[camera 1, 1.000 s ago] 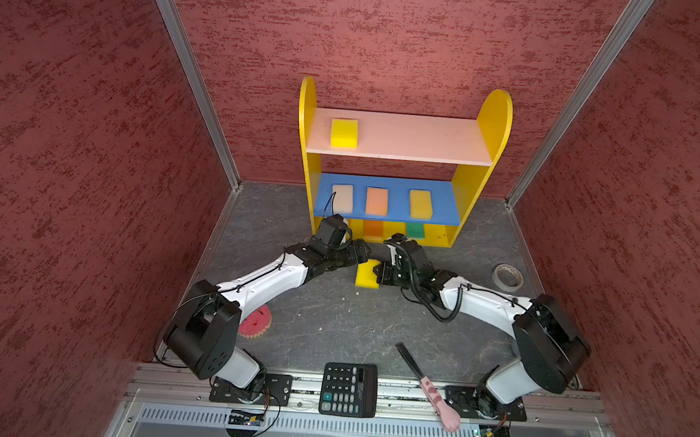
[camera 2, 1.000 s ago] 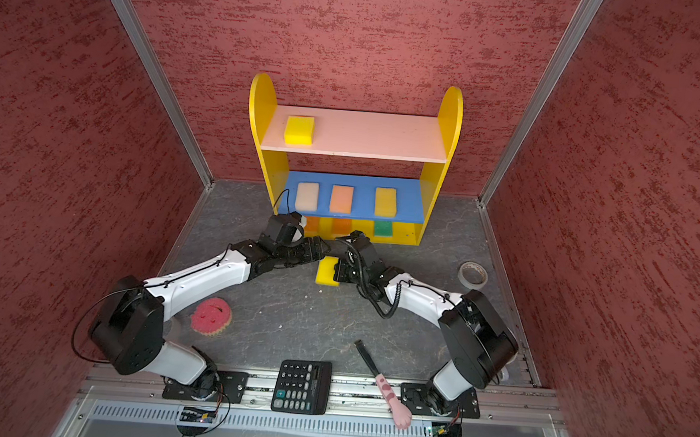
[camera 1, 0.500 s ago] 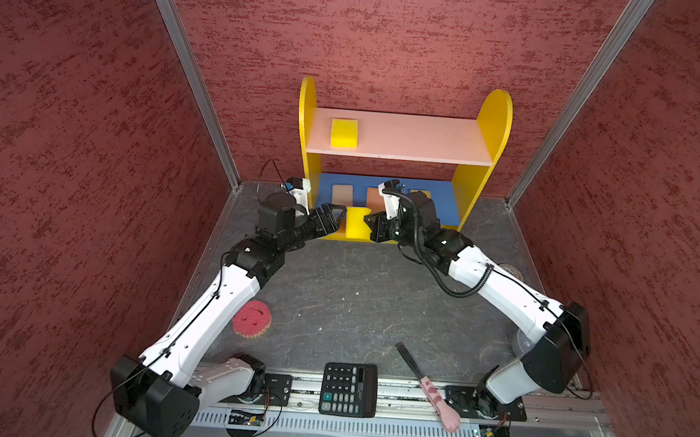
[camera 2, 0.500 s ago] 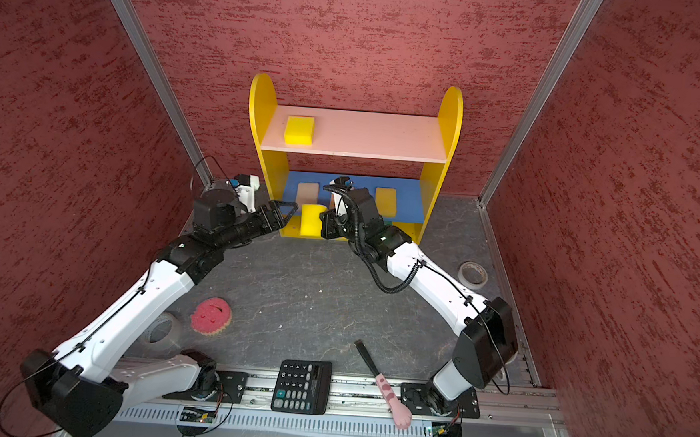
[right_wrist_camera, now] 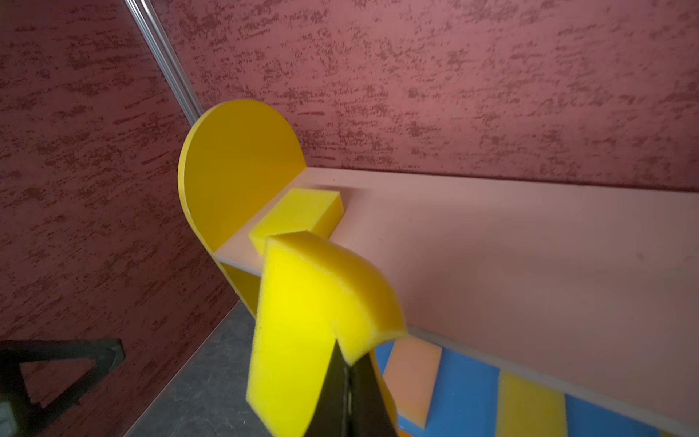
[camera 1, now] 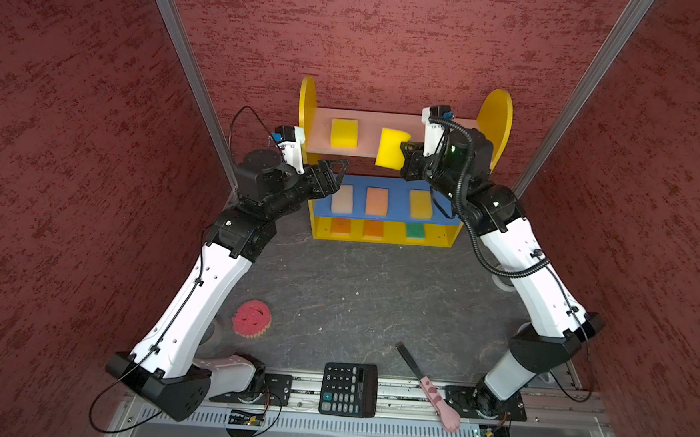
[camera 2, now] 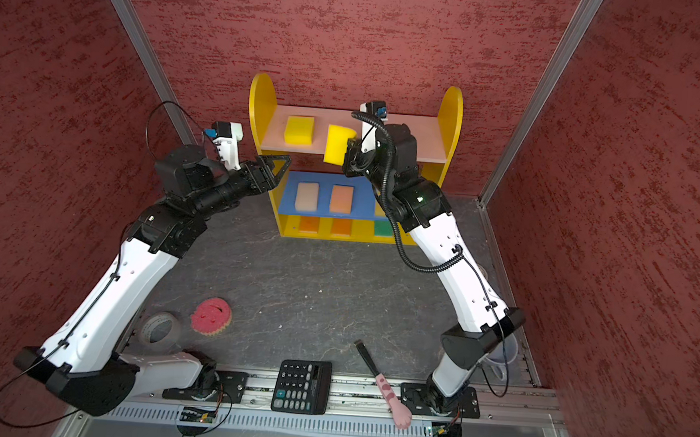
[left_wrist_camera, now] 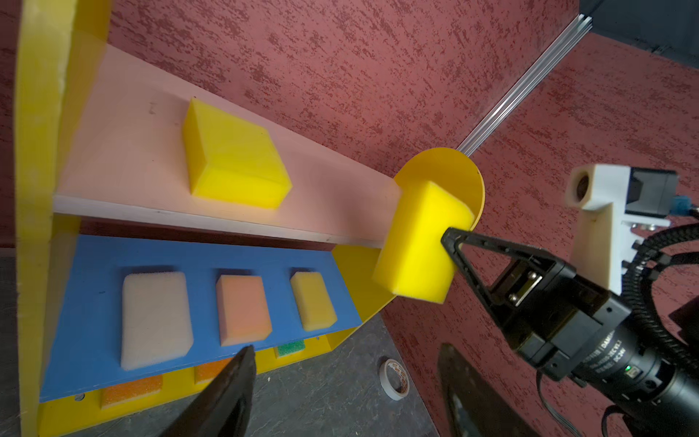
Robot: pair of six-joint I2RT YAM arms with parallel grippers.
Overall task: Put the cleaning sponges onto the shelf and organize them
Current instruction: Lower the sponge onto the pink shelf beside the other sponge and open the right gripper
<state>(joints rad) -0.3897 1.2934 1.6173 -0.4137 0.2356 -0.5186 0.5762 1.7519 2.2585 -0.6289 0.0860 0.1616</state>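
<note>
Shelf (camera 1: 494, 116): flat painted boards, 2 yellow round-topped side panels, 3 tiers.
- Top board (camera 1: 367, 142) is pale pink and smooth. 1 yellow sponge (camera 1: 344, 132), a sharp-edged foam block, lies flat at its left end.
- Middle board (camera 1: 397, 203) is blue and carries 3 round-cornered foam slabs in a row: cream sponge (camera 1: 342, 198) left, peach sponge (camera 1: 376, 200) middle, pale-yellow sponge (camera 1: 420, 203) right.
- Bottom board (camera 1: 393, 231) is yellow. Orange sponge (camera 1: 340, 226) left, 2nd orange sponge (camera 1: 372, 228) middle, green sponge (camera 1: 415, 230) right.

Right gripper (camera 1: 405, 161) is pinching 1 end of the held sponge (camera 1: 391, 149). This sponge is bright yellow porous foam, squashed at the pinch and bulging into a curve. It hangs on edge at the near edge of the top board, just right of the flat yellow sponge. Cannot tell if it touches the board. Right arm is raised high, elbow out right, wrist aimed left along the shelf front.

Left gripper (camera 1: 338, 172) is spread and empty, with black triangular fingers. It sits near the left side panel, between top and middle board height. Left arm is raised, forearm sloping up and far, wrist aimed right.

Pink sponge (camera 1: 252, 318) is round and scalloped with a tan underlayer. It lies on the grey stone-look floor (camera 1: 356, 290), near left, well apart from the shelf. Black calculator (camera 1: 348, 389) and pink-handled brush (camera 1: 426, 378) lie at the near edge.
</note>
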